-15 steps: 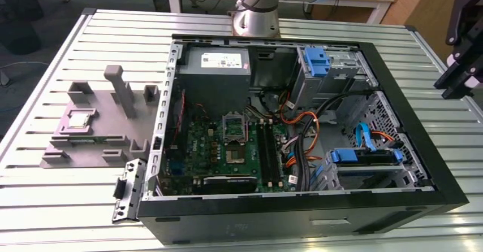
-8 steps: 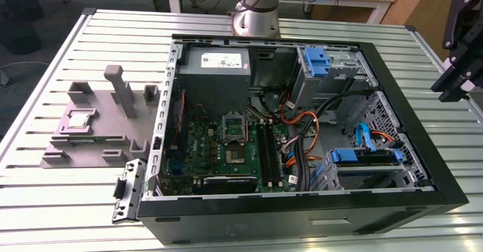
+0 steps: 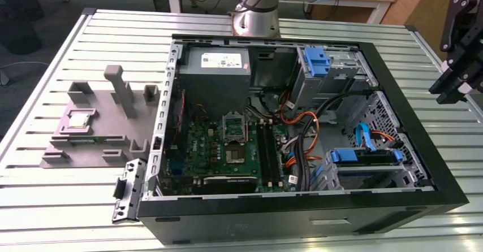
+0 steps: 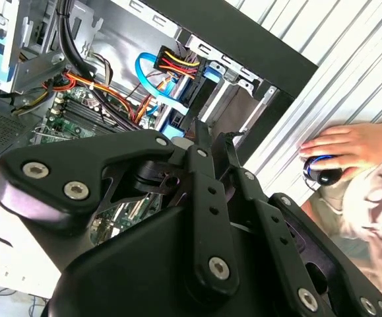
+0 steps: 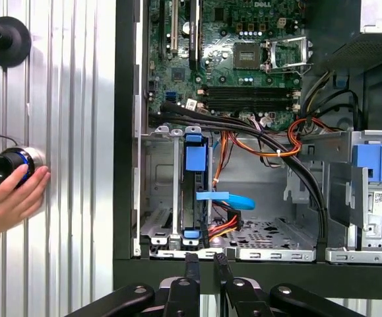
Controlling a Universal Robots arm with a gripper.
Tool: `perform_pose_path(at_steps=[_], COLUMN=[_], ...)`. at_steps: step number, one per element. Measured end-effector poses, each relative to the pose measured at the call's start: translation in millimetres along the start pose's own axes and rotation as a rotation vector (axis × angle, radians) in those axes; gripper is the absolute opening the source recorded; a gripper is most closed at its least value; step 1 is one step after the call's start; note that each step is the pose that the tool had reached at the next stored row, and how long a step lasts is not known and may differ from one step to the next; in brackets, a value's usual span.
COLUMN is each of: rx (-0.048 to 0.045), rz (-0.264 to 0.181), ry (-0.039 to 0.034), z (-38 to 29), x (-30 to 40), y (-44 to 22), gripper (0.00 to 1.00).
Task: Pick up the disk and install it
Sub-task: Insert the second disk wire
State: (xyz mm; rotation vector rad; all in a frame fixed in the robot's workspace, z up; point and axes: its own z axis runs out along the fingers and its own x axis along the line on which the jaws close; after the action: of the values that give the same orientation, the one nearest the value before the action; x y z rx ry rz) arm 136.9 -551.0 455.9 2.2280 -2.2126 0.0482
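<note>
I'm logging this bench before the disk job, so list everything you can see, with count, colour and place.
table: one, silver, slatted, under everything
computer case: one, black, open, on the table
circuit board: one, green, inside the case
power box: one, grey with white sticker, in the case toward the arm's base
disk: one, blue bracket, in a bay at the exterior view's right
cables: several, black, orange and blue, across the case
holder: one, grey, on the table at the exterior view's left
chip: one, silver, square, on the holder
cylinder: one, black with blue ring, in the hand
arm: one, grey, beyond the case
gripper: one, black, beside the disk bay
hand: one, at the table's edge
</note>
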Motion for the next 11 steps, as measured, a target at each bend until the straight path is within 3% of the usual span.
perform_pose_path(at_steps=[11], rx=[0.0000], rz=[0.000], ry=[-0.0025], z=[9.9], x=[-0.3], y=[0.2], gripper=[0.24])
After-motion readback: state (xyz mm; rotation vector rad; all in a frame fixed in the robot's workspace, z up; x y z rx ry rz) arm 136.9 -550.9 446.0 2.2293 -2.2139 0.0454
